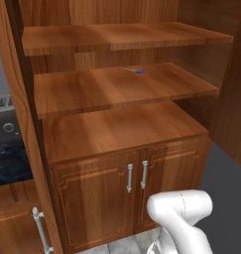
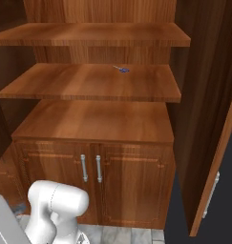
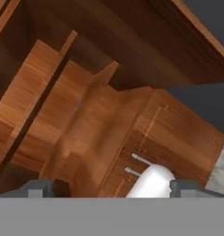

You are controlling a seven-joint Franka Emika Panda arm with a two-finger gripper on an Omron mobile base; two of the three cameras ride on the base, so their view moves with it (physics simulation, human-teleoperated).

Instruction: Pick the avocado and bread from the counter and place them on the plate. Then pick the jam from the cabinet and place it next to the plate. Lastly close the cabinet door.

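Observation:
The tall reddish-brown cabinet (image 1: 117, 129) stands in front of me with its plain shelves bare. A tiny blue speck (image 1: 138, 71) lies on the middle shelf, too small to identify. The cabinet door (image 2: 217, 157) hangs wide open at the right, its silver bar handle (image 2: 210, 195) low on the panel. In the hand view my gripper (image 3: 112, 190) is open, its two dark fingertips (image 3: 39, 188) far apart and holding nothing, looking at the cabinet from a rolled angle. A strip of black marble counter (image 1: 10, 161) shows at the far left. The avocado, bread, plate and jam are out of view.
Two small lower doors with metal bar handles (image 1: 136, 176) sit under the shelves. A grey appliance panel with knobs (image 1: 4, 126) rests behind the counter strip at the left. Pale tiled floor (image 2: 131, 234) runs along the cabinet's foot.

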